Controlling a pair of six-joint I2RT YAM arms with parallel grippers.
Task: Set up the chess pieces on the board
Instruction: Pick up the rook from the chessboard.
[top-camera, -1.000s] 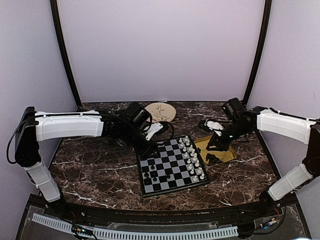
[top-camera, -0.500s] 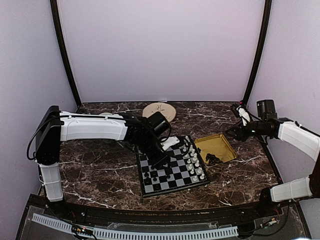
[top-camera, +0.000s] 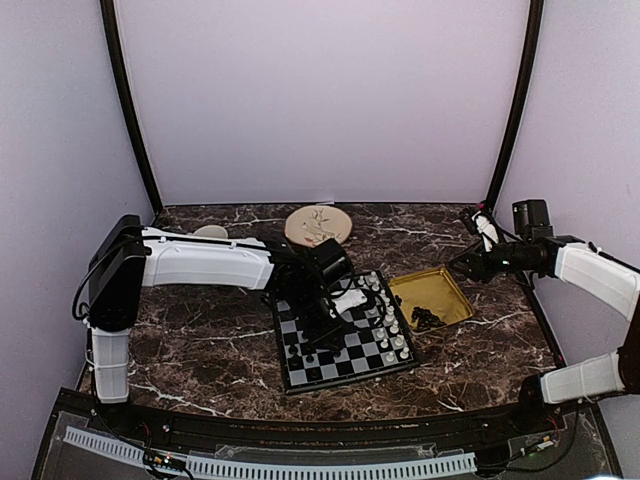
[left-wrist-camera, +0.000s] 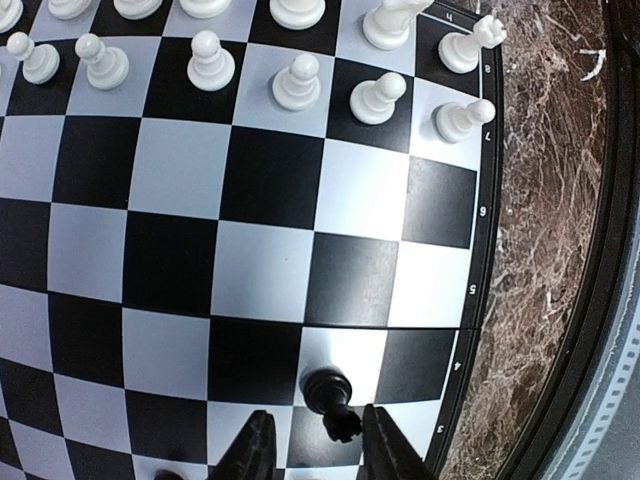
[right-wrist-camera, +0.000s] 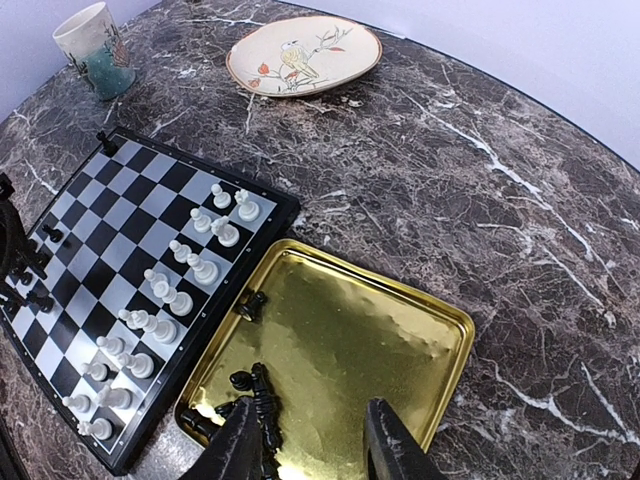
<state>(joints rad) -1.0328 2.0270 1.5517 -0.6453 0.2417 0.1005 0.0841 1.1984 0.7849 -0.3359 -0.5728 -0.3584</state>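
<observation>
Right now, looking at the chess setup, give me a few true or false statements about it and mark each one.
1. The left claw straddles a black piece on the board. True.
2. The yellow tray is empty. False: several black pieces lie in it.
3. The white pieces stand in two rows along the board edge beside the tray. True.
4. The right claw grips a black piece. False: it is open and empty, above the tray.
</observation>
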